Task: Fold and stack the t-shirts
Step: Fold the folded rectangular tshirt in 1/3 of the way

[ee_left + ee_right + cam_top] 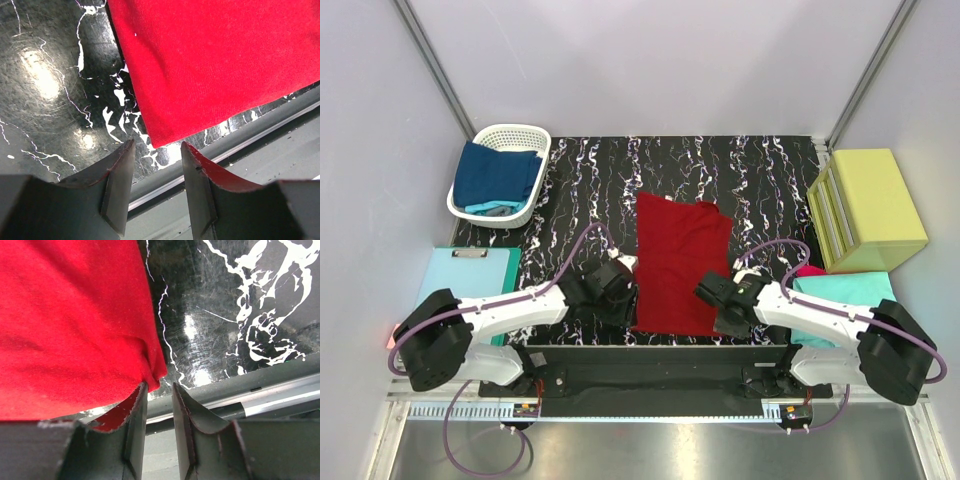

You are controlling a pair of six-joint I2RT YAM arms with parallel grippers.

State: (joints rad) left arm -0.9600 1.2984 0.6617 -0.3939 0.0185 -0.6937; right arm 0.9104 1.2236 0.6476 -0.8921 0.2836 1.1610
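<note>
A dark red t-shirt [680, 262] lies flat in a rough rectangle in the middle of the black marbled table [760, 175]. My left gripper [628, 305] hovers at its near left corner, open, and that corner of the red t-shirt [210, 65] sits just ahead of the left gripper [157, 143] with nothing between the fingers. My right gripper [720, 312] is at the near right corner. There the hem of the red t-shirt [70, 325] rests against the tip of one finger [137, 405], and the narrow gap of the right gripper [159, 386] is empty.
A white basket [525, 133] at the back left holds a navy blue shirt [495, 175]. A teal shirt [845, 292] and a magenta one [810, 270] lie at the right, beside a yellow-green box [870, 205]. A pale-blue clipboard [465, 275] lies at the left. The table's metal front rail [260, 135] runs close by.
</note>
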